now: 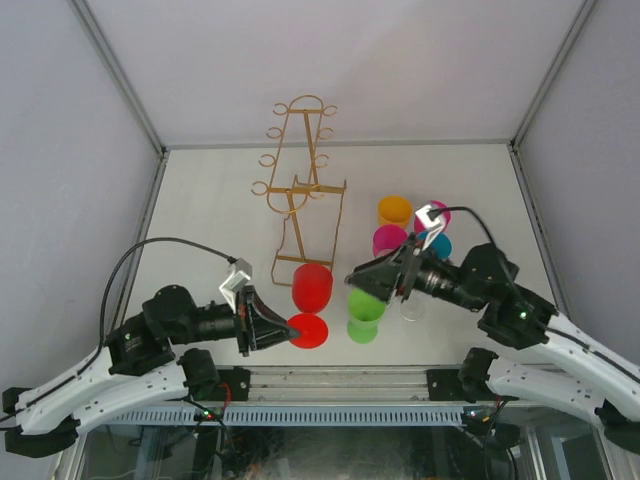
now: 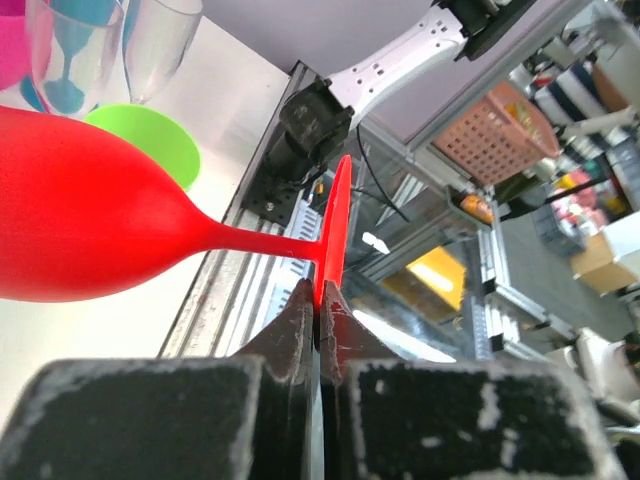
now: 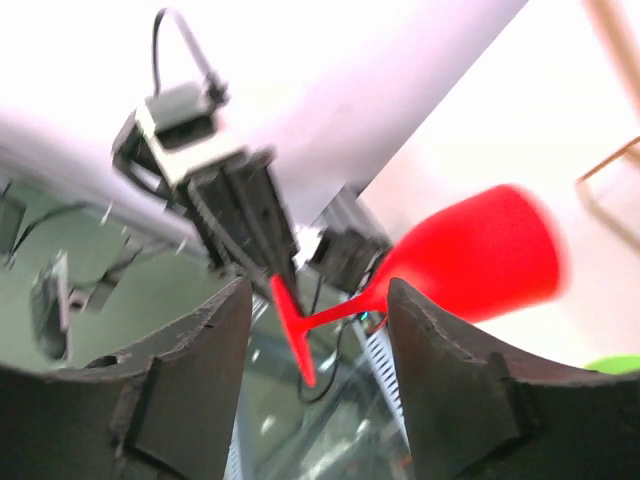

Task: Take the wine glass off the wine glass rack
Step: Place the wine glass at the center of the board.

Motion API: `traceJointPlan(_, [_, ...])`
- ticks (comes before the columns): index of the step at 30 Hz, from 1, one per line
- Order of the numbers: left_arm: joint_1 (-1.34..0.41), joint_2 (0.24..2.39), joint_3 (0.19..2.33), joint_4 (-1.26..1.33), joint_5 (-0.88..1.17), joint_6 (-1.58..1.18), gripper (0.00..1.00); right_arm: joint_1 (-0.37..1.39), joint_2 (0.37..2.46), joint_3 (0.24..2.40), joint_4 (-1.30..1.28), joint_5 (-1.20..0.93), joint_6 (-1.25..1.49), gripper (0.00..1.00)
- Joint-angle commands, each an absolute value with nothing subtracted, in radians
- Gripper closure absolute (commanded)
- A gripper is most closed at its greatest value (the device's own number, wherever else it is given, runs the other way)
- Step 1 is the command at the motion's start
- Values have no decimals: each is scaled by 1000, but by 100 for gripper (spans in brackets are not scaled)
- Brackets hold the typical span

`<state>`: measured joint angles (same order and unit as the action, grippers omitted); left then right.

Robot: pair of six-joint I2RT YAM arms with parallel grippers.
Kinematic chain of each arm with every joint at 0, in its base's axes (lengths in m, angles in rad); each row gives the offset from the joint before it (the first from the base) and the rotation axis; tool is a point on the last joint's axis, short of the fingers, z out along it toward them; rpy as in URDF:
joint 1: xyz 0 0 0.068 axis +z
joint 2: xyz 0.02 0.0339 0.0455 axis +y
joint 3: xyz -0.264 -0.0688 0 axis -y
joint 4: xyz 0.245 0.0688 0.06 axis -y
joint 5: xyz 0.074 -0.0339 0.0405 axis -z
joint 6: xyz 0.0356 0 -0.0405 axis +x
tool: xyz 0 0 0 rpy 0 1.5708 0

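The gold wire wine glass rack [image 1: 300, 190] stands at the back centre of the table. A red wine glass [image 1: 311, 288] is held on its side, its bowl by the near end of the rack's base loop and off the hooks. My left gripper [image 1: 280, 328] is shut on the edge of the glass's foot [image 2: 335, 230]; the bowl [image 2: 80, 220] points away from it. My right gripper [image 1: 365, 280] is open and empty just right of the bowl. In the right wrist view the stem and foot [image 3: 295, 325] show between its fingers [image 3: 440, 370], farther off and untouched.
A green cup stands right of the red glass. Orange [image 1: 394, 210], pink [image 1: 388, 240] and teal [image 1: 438, 245] cups and a clear glass [image 1: 412, 305] cluster under the right arm. The table's front rail [image 1: 340, 385] is close below.
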<state>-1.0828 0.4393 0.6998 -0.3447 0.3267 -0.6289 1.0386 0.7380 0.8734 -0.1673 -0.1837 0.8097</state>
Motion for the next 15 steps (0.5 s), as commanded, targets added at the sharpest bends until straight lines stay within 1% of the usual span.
traceJointPlan(1, [-1107,363,688,-399,355,-352,100,858,677,924,-325,-193,838,41])
traceJointPlan(5, [-1107,254,607,-295,477,-203,100,747,699,923,-354,-383,877,37])
traceJointPlan(8, [-1106,208,542,-168,610,-178,100,736,729,923,-359,-455,890,36])
traceJointPlan(15, [-1107,228,559,-148,733,-156,100,739,785,909,-283,-567,924,33])
